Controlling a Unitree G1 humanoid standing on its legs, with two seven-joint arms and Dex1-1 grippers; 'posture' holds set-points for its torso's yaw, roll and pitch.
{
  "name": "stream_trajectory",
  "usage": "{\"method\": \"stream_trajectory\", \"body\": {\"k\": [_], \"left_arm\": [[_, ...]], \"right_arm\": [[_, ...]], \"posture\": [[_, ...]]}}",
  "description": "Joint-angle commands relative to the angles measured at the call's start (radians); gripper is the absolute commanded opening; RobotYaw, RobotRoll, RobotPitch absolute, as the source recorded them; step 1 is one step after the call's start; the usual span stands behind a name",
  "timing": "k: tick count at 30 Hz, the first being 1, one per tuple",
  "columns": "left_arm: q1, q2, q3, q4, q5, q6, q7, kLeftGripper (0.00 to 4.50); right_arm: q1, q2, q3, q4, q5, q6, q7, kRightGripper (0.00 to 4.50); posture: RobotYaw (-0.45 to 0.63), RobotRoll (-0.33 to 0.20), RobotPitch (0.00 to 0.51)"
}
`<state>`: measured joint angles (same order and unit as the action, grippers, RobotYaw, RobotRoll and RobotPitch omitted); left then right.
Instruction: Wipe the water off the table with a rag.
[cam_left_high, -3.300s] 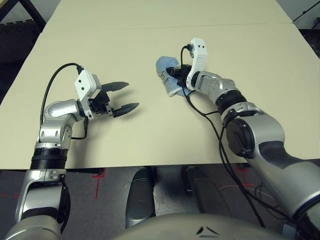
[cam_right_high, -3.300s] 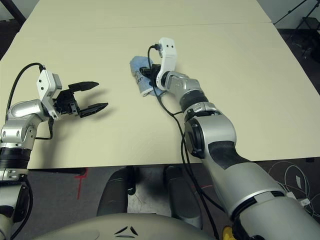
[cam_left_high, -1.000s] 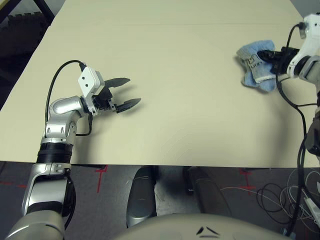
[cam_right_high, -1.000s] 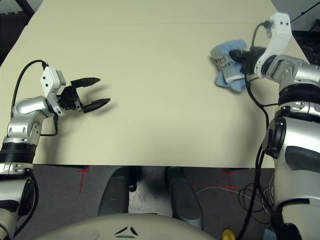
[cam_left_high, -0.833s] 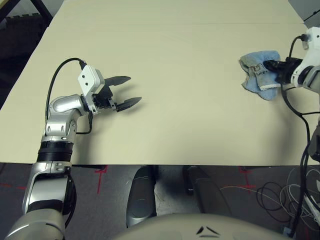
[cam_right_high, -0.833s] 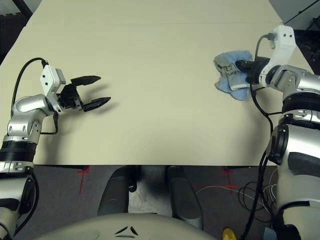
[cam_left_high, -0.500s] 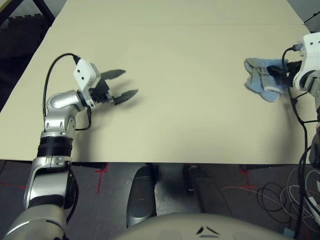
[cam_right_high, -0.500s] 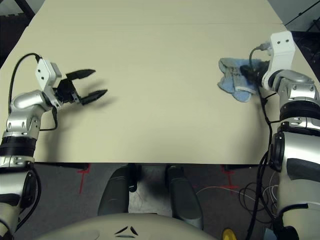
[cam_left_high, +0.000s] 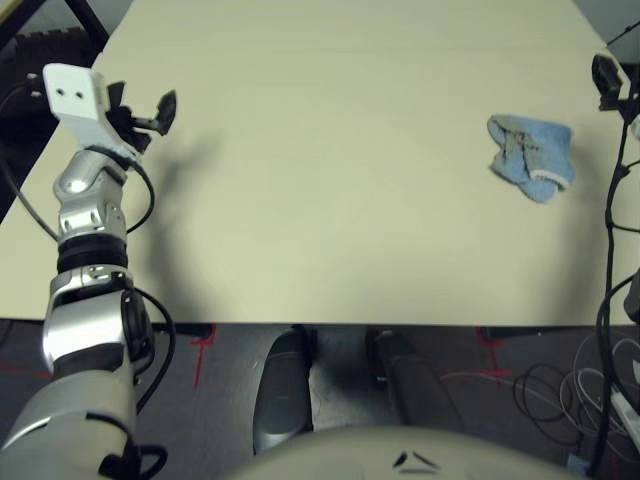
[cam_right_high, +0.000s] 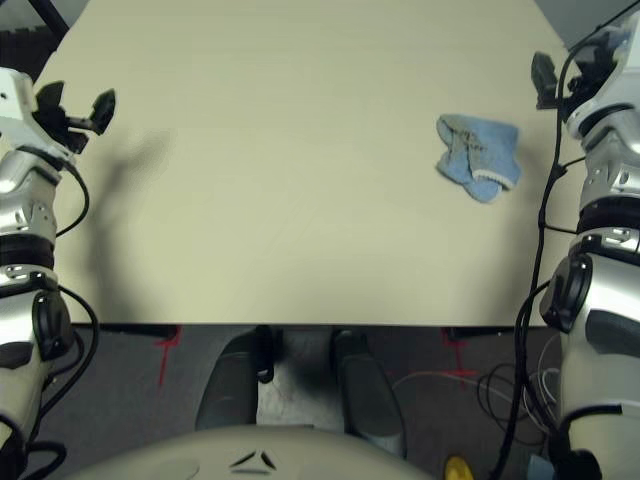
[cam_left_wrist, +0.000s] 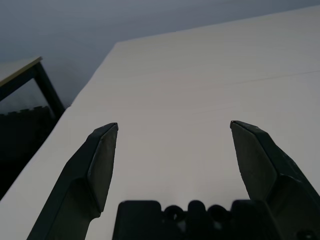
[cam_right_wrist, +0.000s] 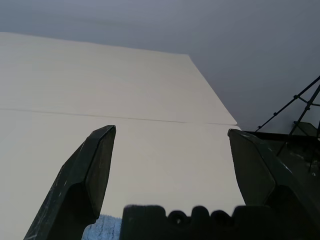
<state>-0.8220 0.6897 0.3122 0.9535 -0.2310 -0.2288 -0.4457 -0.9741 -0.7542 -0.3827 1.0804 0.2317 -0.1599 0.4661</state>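
Big pale table (cam_left_high: 330, 180), flat, with a thin line across the far part. Small blue rag (cam_left_high: 531, 159) crumpled up on the right side, with a white edge and a dark mark on it. Nothing touching the rag. Left gripper (cam_left_high: 148, 110) lifted up at the far left edge, black fingers apart and holding nothing. Soft grey shadow on the table under it. Dark floor with red tape marks below the near edge.

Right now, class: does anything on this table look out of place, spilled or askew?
Only the rag: the light blue cloth lies crumpled, not flat, near the right edge of the table. No water spatters are visible. Both grippers stand open, apart from it.
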Motion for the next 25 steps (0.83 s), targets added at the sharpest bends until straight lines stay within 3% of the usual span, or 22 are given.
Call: {"method": "stream_trajectory", "body": {"k": [1, 12, 25], "left_arm": [[-0.005, 0.021, 0.012, 0.057, 0.022, -0.034, 0.037, 4.5], [0.03, 0.033, 0.045, 0.13, 0.012, -0.078, 0.068, 4.5], [0.058, 0.038, 0.044, 0.128, 0.013, -0.074, 0.064, 4.5]], "right_arm": [[0.042, -0.006, -0.039, 0.027, 0.026, -0.056, -0.007, 4.47], [0.223, 0.005, -0.112, 0.006, 0.092, -0.091, -0.021, 4.47], [0.222, 0.031, -0.103, -0.015, 0.09, -0.088, -0.035, 4.47]], "posture": [[0.15, 0.0, 0.163], [0.15, 0.0, 0.164], [0.15, 0.0, 0.17]]}}
